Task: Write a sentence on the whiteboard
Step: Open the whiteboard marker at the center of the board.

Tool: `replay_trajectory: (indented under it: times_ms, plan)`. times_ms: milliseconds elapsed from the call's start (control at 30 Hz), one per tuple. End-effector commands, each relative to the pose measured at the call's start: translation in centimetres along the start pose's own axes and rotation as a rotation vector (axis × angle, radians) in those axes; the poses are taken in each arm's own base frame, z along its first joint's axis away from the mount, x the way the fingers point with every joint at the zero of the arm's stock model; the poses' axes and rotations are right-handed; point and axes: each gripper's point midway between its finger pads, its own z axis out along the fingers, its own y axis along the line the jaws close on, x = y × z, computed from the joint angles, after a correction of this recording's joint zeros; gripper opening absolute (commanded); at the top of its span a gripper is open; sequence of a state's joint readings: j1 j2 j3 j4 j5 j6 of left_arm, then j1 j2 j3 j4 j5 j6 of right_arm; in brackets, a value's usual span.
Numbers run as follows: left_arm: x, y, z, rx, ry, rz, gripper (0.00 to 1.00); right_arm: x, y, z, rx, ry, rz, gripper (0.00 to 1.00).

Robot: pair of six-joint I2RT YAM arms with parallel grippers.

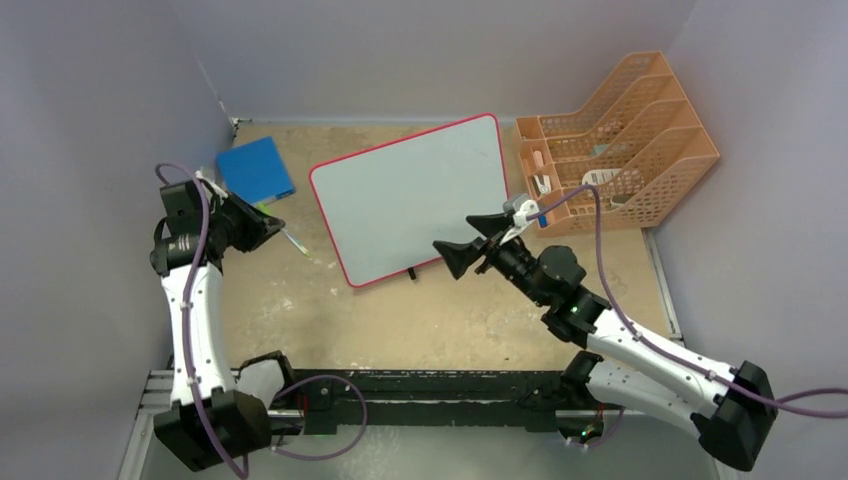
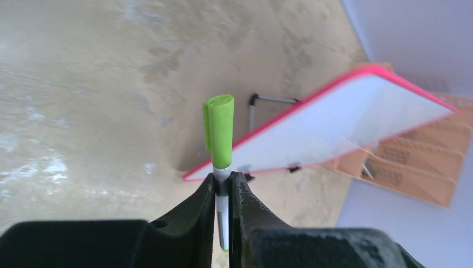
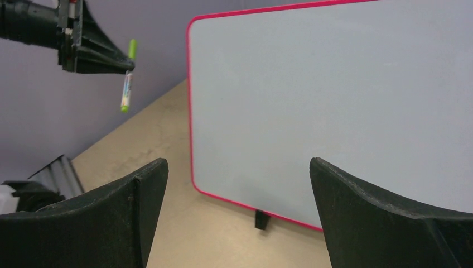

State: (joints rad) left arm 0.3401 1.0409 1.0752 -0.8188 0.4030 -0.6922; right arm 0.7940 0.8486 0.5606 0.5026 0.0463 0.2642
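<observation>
The whiteboard (image 1: 410,195) stands tilted on small black feet mid-table, with a red rim and a blank white face (image 3: 334,95); the sentence is not in view. My left gripper (image 1: 272,226) is left of the board and shut on a marker (image 2: 219,131) with a green cap still on it. The cap points away from the board. From the right wrist view the left gripper (image 3: 129,64) holds the marker (image 3: 127,84) off the table. My right gripper (image 1: 453,232) hangs open at the board's near right edge, with nothing between its fingers (image 3: 239,164).
A blue square pad (image 1: 255,170) lies at the back left, behind the left gripper. An orange tiered file rack (image 1: 620,150) with small items stands right of the board, also seen from the left wrist (image 2: 413,162). Grey walls enclose the table.
</observation>
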Motion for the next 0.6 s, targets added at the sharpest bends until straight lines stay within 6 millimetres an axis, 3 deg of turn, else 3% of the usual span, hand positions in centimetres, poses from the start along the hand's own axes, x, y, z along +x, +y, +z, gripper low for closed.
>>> replay_trajectory:
  times_ms: [0,300,567]
  plan:
    - [1.5,-5.2,-3.8,0.245,0.045,0.016,0.00,-4.1,4.1,0.9,-0.084,-0.153,-0.016,0.99]
    - [5.3,-8.8,-6.8,0.445,0.183,0.009,0.00,-3.3,10.0,2.1,-0.180,-0.184,-0.160,0.99]
    - [6.7,-9.0,-6.5,0.471,0.233,-0.080,0.00,-2.4,14.6,3.2,-0.190,-0.272,-0.217,0.98]
